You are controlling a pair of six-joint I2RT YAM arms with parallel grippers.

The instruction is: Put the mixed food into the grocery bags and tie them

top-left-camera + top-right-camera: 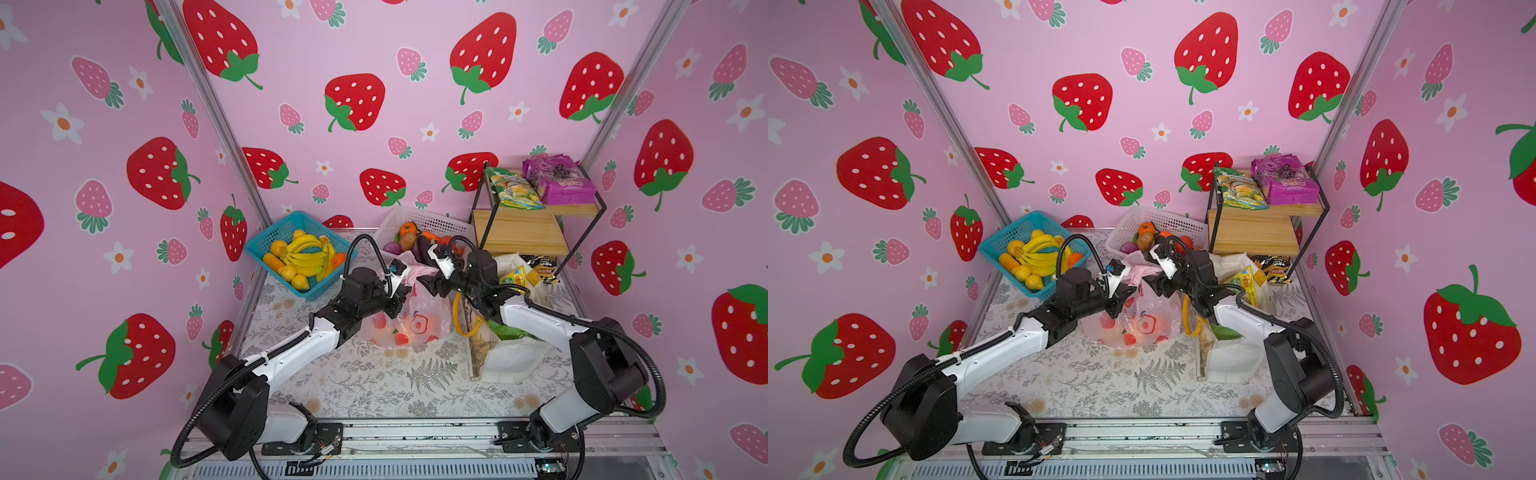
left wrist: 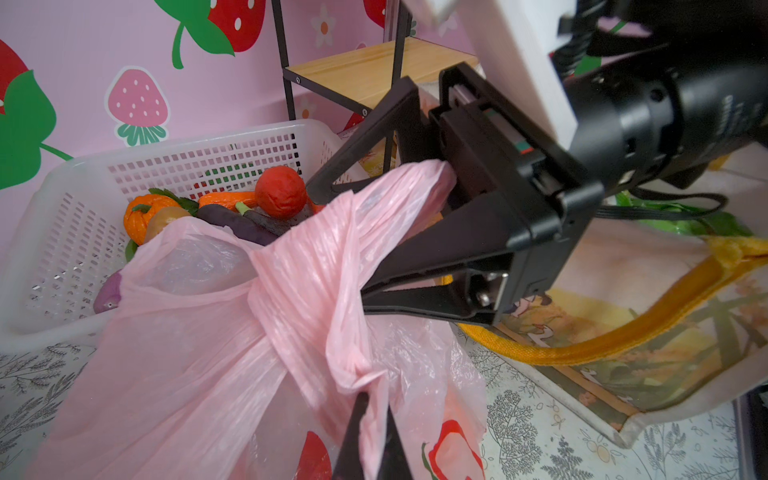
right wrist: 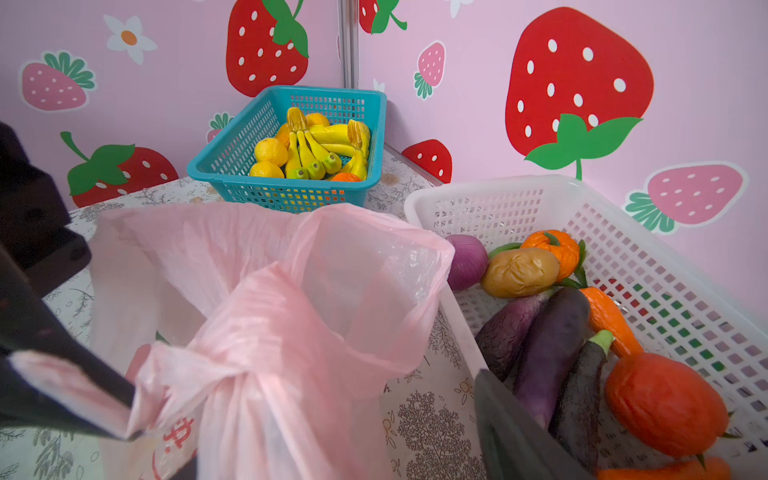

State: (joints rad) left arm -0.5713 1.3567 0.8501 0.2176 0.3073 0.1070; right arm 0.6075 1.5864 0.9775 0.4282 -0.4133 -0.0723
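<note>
The pink grocery bag (image 1: 419, 318) (image 1: 1148, 322) stands mid-table, its two handles crossed into a loose knot (image 3: 232, 374). My left gripper (image 2: 376, 436) (image 1: 400, 296) is shut on one handle end just below the knot. My right gripper (image 2: 336, 245) (image 1: 428, 282) is open, its jaws set wide around the other handle strand. One of its fingers (image 3: 507, 432) shows by the white basket. Red shapes show through the pink film; I cannot tell prints from fruit. The white tote (image 1: 511, 359) (image 1: 1233, 363) lies to the right, holding a yellow crisp packet (image 1: 515, 276) and a green packet (image 1: 505, 332) (image 2: 685, 224).
A blue basket (image 1: 286, 230) of bananas and lemons sits back left. Right behind the pink bag is a white basket (image 1: 434, 222) (image 3: 519, 195) of toy vegetables. A wire-and-wood shelf (image 1: 523, 232) at the back right carries a purple packet (image 1: 559, 178). A black-and-yellow packet (image 1: 544, 266) lies under it.
</note>
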